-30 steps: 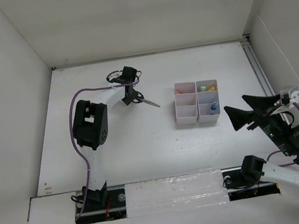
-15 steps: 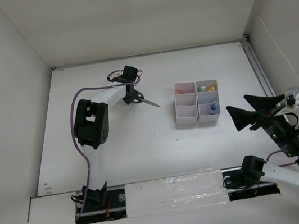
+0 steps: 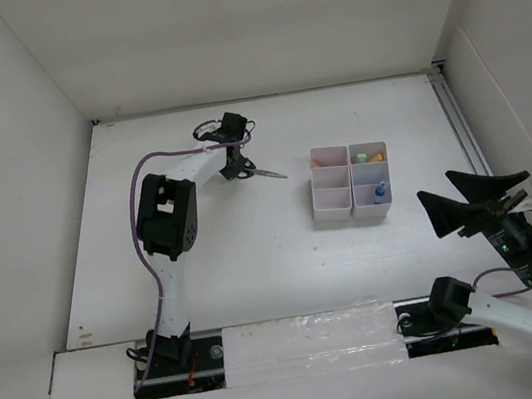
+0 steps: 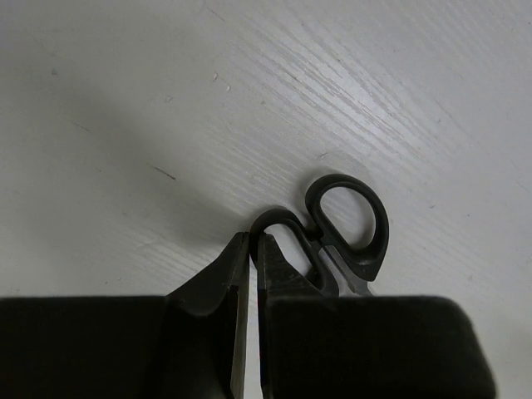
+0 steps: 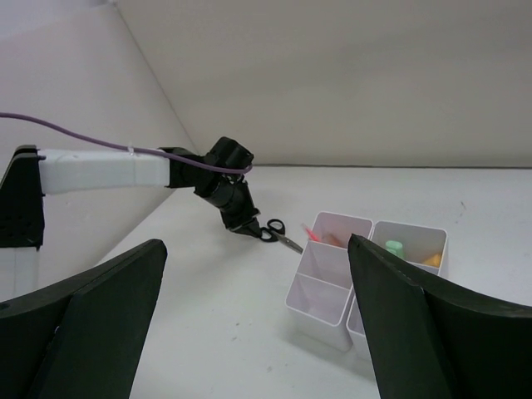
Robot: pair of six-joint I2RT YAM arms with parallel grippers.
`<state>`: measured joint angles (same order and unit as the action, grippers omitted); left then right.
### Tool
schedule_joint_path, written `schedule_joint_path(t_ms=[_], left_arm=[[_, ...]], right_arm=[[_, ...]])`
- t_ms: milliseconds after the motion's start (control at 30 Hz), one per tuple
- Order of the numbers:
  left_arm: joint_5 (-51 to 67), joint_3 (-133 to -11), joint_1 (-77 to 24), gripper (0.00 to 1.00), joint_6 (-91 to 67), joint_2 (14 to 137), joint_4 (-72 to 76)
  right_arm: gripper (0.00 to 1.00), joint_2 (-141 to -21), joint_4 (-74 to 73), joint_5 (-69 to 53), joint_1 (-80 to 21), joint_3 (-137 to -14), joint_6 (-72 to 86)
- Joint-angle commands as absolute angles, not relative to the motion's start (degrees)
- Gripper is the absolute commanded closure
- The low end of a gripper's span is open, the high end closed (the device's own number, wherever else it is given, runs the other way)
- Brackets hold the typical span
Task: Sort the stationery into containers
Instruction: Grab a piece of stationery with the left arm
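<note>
Left gripper (image 4: 252,245) is clenched, fingertips pressed together against the inner handle loop of the black-handled scissors (image 4: 379,237). The wrist view is too tight to tell whether the rim is actually pinched. Scissors lie flat on the white table (image 3: 234,255), blades pointing toward the organiser (image 3: 334,214), well apart from it. It holds pink, green, orange and blue items. Right gripper (image 3: 434,187) is spread wide and holds nothing, hovering near-right of the organiser.

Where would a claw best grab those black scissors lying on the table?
The scissors lie flat, so come from above and pinch the thin rim of one handle loop; the open hole leaves room for a finger. The left claw is closed right there.
</note>
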<state>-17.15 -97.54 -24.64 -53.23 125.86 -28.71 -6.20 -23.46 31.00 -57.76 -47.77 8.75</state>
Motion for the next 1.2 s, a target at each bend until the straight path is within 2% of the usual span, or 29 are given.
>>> schedule_joint_path(t_ms=[0, 100, 367, 533, 900, 1167], left_arm=[[-17.0, -96.4, -24.5, 1.0, -51.9, 128.6, -32.5], [-18.3, -94.1, -24.5, 1.0, -50.0, 126.4, -30.1], [-44.5, -91.5, -28.6, 1.0, -50.8, 117.1, -32.5], [-53.1, -88.3, -33.3, 1.0, -45.9, 112.5, -29.0], [-48.2, -84.8, -35.5, 1.0, -42.6, 103.6, -21.7], [-56.8, -84.8, -41.0, 1.0, -40.4, 97.4, -23.3]], right_arm=[[0.03, -5.5, -21.2, 30.2, -57.6, -48.0, 7.9], [0.03, -5.5, -21.2, 30.2, -57.6, -48.0, 7.9], [0.03, -7.3, -21.2, 30.2, -57.6, -48.0, 7.9], [0.03, -8.9, -21.2, 30.8, -57.6, -48.5, 7.4], [0.05, -11.8, -21.8, 31.8, -57.6, -49.6, 7.4], [0.05, -12.3, -21.8, 32.3, -57.6, -50.1, 7.4]])
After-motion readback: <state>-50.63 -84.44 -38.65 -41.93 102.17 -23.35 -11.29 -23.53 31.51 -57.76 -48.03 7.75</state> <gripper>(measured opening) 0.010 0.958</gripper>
